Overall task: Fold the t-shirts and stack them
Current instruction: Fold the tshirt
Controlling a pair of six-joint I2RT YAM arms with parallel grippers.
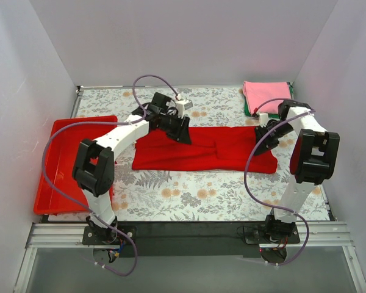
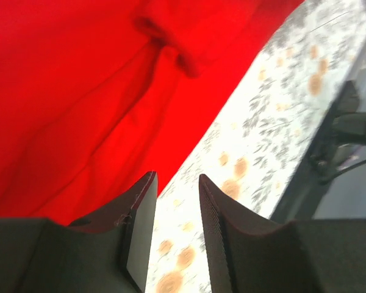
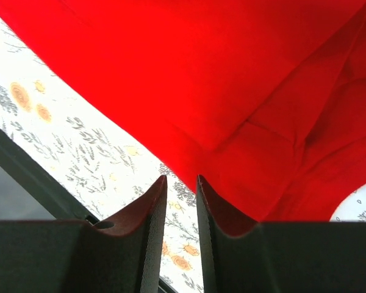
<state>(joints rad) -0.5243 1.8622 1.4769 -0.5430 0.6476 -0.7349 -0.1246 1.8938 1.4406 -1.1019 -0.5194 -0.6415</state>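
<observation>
Counter (image 1: 201,195), floral-patterned, carries everything you have in view. The bright red t-shirt (image 1: 207,149) lies flat across its middle as a long band running from 9 o'clock to 3 o'clock, creased near its centre. The red plastic tray (image 1: 58,165) sits at the counter's 9 o'clock edge, partly under your left arm and apart from the shirt. The pink t-shirt (image 1: 267,94) lies folded in the 1 o'clock corner, on top of the dark green t-shirt (image 1: 246,110), of which only a thin edge shows at the pile's 7 o'clock side.

Your left claw (image 1: 182,131) is above the red shirt's middle, toward 11 o'clock of the garment. In the left wrist view this claw (image 2: 178,180) has its jaws parted, with bare counter showing between them and the cloth edge just beside one finger; it grips nothing.

Your right claw (image 1: 262,137) is at the shirt's 3 o'clock end. In the right wrist view this claw (image 3: 180,180) shows a narrow gap, counter visible through it, the red hem just beyond the tips; nothing is held.
</observation>
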